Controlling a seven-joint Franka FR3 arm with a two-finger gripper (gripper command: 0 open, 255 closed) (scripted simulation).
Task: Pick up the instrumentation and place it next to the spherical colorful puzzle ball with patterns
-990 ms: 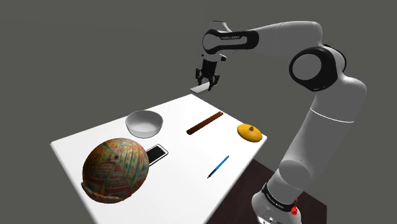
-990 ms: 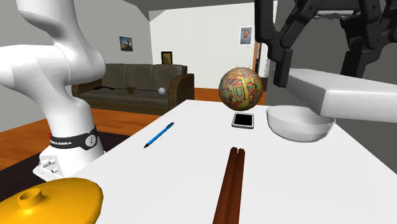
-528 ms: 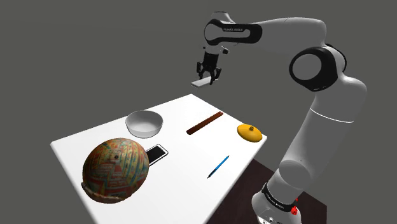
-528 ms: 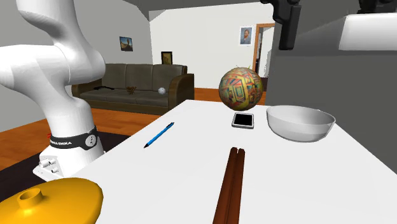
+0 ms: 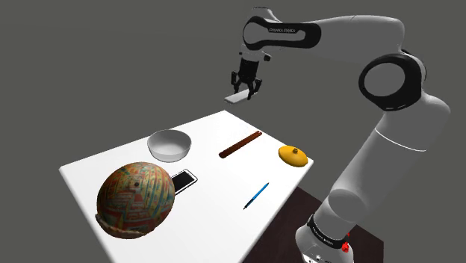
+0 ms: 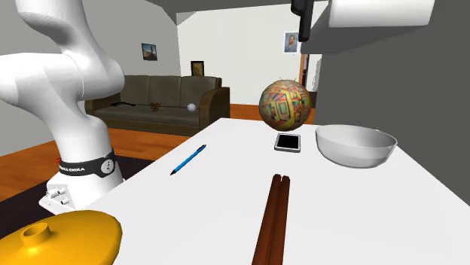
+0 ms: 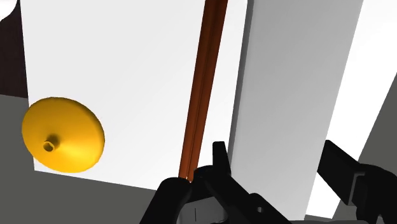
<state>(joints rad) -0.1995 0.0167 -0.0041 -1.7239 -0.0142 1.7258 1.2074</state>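
My gripper (image 5: 243,90) hangs high above the far end of the white table (image 5: 216,205), shut on a plain white flat block (image 5: 237,98), the instrumentation. In the wrist view the block (image 7: 286,95) runs between the two black fingers (image 7: 219,159), clasped by them. The second exterior view has the block (image 6: 376,16) at its top right, with one finger (image 6: 305,19) beside it. The colorful patterned ball (image 5: 136,198) rests on the table's near corner at the shoulder view's left, far from the gripper; the same ball (image 6: 285,105) stands at the table's far end in the second exterior view.
A white bowl (image 5: 169,143), a black phone (image 5: 182,179), a brown stick (image 5: 240,144), a yellow lid (image 5: 293,155) and a blue pen (image 5: 256,195) lie on the table. The phone lies right beside the ball. A sofa (image 6: 154,102) stands beyond the table.
The gripper has risen with the white block held in it, from just above the table's far end to well above it. Nothing on the table has moved.
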